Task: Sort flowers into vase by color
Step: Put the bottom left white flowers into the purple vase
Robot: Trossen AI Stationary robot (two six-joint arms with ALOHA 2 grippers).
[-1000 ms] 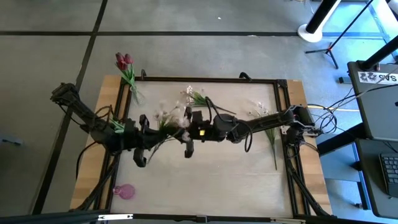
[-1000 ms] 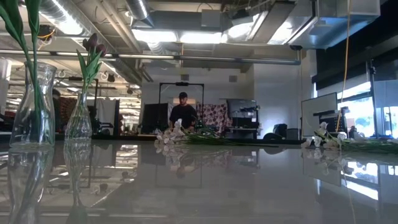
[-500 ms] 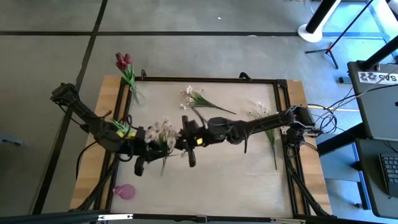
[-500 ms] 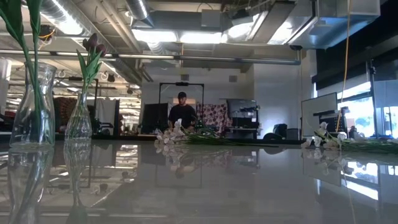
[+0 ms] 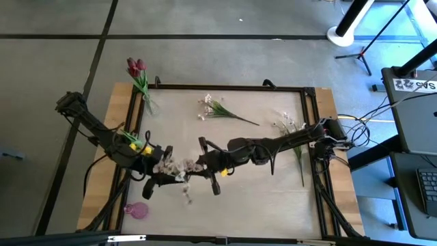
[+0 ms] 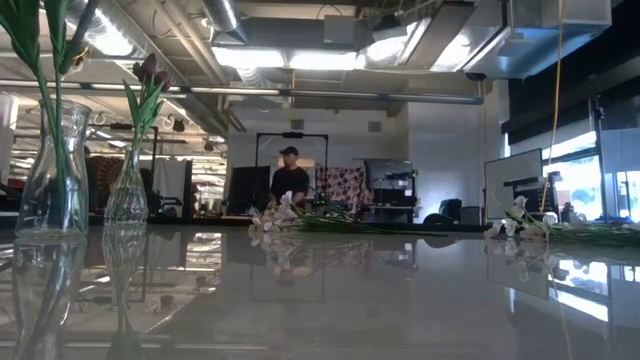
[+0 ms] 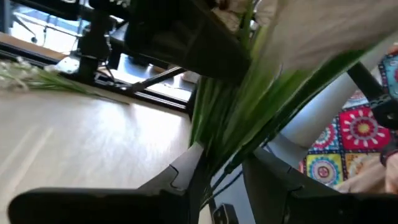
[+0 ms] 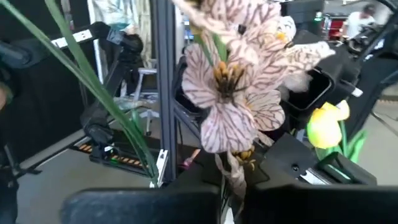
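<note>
A spray of pale, dark-streaked blossoms (image 5: 175, 168) on green stalks hangs in the air between my two grippers, near the table's near-left part. My left gripper (image 5: 158, 179) is part open around its stalks (image 7: 217, 124). My right gripper (image 5: 207, 164) is shut just under the blossoms (image 8: 231, 93). A yellow tulip (image 5: 140, 145) stands in a glass vase (image 6: 50, 170) beside my left arm. Dark red tulips (image 5: 136, 67) stand in a second vase (image 6: 128, 190) at the far-left corner. Two white sprays (image 5: 218, 108) (image 5: 292, 131) lie on the table. My left gripper is part open, with a bundle of several green stalks (image 7: 208, 165) loose between its two fingers (image 7: 180, 177), which lie across them. The spray is lifted clear of the table. My right gripper pinches the thin stalk (image 8: 231, 171) right below a streaked blossom, which stands above its fingers (image 8: 273, 186). The place of contact is partly hidden by the petals.
A small pink object (image 5: 136, 210) sits on the table top at the near-left corner. A black frame (image 5: 225, 87) borders the table. One loose spray has a long stalk (image 5: 300, 167) reaching toward the near-right. A person (image 6: 290, 180) stands in the room behind.
Both grippers have moved together toward the table's near edge and slightly left, carrying the pale spray from the table's middle to the near-left part, close to the yellow tulip's vase. The person in the background has shifted a little.
</note>
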